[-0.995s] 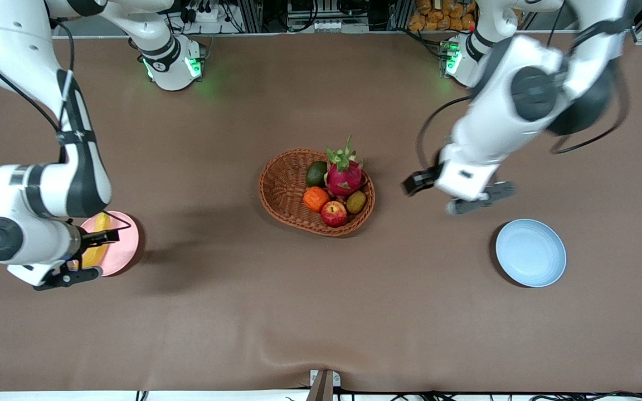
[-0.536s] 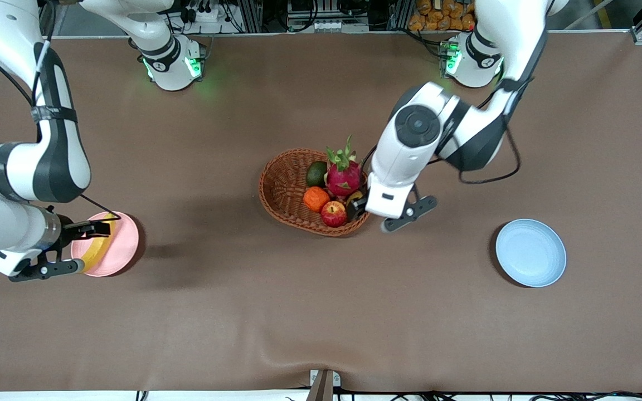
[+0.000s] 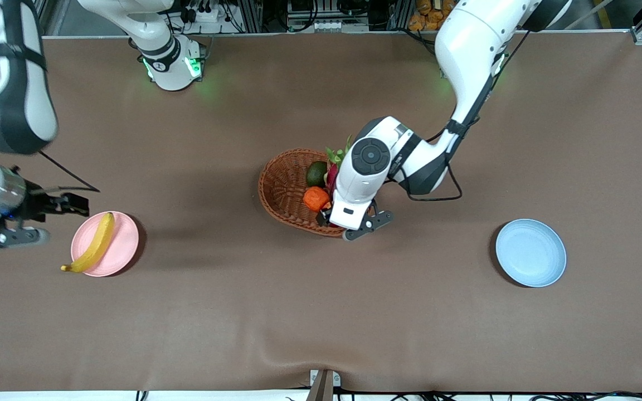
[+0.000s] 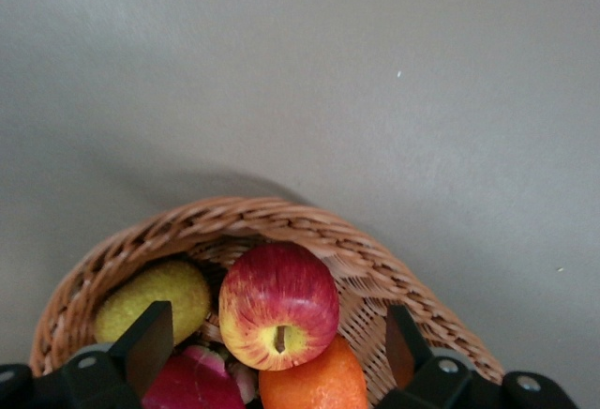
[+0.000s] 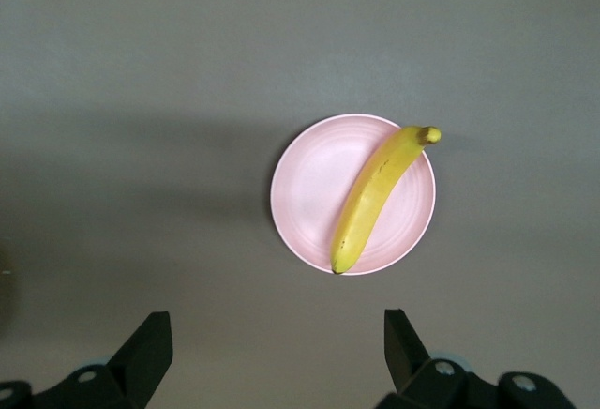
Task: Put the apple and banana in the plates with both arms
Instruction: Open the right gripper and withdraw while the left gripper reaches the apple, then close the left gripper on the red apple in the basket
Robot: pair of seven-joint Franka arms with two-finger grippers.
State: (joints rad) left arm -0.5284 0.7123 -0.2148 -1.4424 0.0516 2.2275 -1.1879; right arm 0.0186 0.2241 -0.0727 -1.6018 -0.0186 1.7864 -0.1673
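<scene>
One fruit down: banana (image 3: 91,245) lies on the pink plate (image 3: 123,250), stem tip over the rim. Right gripper (image 3: 20,220) hangs beside that plate, fingers wide, empty. I've got the left gripper (image 4: 277,334) over the basket (image 3: 282,189), fingers fully spread either side of the apple (image 4: 278,306), not gripping yet. Next I'd drop, close, then carry to the blue plate (image 3: 530,252) toward the left arm's end. Surface is a brown mat; racks and cabling past the bases.
</scene>
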